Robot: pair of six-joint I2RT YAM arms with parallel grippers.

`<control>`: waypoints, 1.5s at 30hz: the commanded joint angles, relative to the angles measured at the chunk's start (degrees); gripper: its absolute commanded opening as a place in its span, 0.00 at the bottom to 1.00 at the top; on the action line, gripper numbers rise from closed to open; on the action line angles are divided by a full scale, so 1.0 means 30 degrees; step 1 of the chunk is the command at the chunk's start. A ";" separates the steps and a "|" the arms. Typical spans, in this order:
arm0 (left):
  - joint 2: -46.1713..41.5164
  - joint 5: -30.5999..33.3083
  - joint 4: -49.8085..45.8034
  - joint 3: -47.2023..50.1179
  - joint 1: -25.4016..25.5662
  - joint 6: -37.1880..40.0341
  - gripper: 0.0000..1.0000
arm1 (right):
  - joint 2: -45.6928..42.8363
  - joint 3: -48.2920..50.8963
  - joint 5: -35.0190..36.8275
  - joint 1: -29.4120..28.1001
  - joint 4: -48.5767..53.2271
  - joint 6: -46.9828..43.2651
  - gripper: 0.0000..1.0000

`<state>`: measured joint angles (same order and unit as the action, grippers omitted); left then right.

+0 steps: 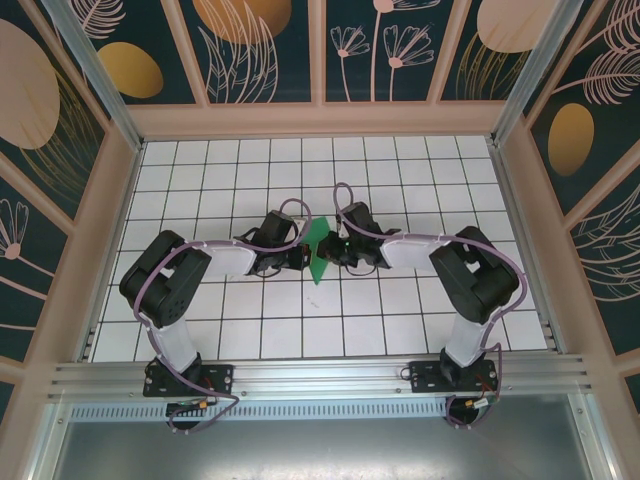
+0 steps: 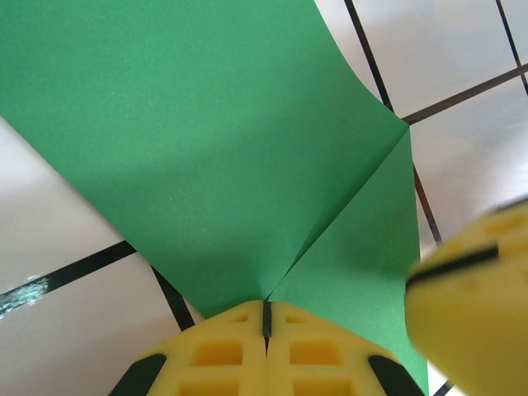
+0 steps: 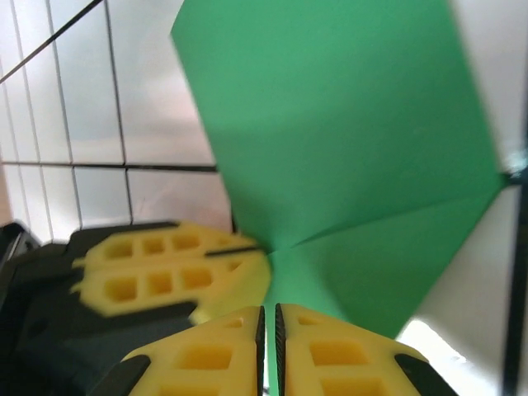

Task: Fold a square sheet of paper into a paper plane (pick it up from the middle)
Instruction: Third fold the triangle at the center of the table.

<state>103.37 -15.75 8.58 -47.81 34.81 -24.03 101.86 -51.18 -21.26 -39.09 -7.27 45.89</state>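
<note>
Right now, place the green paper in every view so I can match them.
Top external: green paper at the middle of the table.
Left wrist: across the top and middle.
Right wrist: upper right, reaching bottom centre.
Shared landmark: the table's black grid lines.

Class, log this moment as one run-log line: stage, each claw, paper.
stage: mid-fold | left claw: shut on green paper | right claw: closing on green paper | green paper: creased, pinched by left claw

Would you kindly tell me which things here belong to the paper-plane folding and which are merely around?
Job: green paper sheet; left gripper, pinching it, and right gripper, closing on it.
Just around: white tiled table; patterned enclosure walls; aluminium rail.
</note>
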 commanded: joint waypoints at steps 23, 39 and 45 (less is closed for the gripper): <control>-0.3227 0.2617 -0.3409 -0.0400 -0.0090 -0.2804 0.33 | 0.1021 0.1591 0.0186 -0.0329 -0.0836 0.0919 0.14; -0.0726 -0.1950 0.0008 0.0548 -0.0070 -0.5989 0.01 | 0.1159 0.1420 0.0083 -0.0327 -0.1182 0.0982 0.14; 0.0473 -0.0776 0.0094 0.0678 -0.0082 -0.5815 0.00 | 0.1093 0.1424 -0.0195 -0.0330 -0.1408 0.0996 0.14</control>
<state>102.28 -20.32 8.78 -46.06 34.70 -41.06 104.05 -47.40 -22.39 -39.86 -11.22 48.47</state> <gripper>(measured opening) 0.068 0.143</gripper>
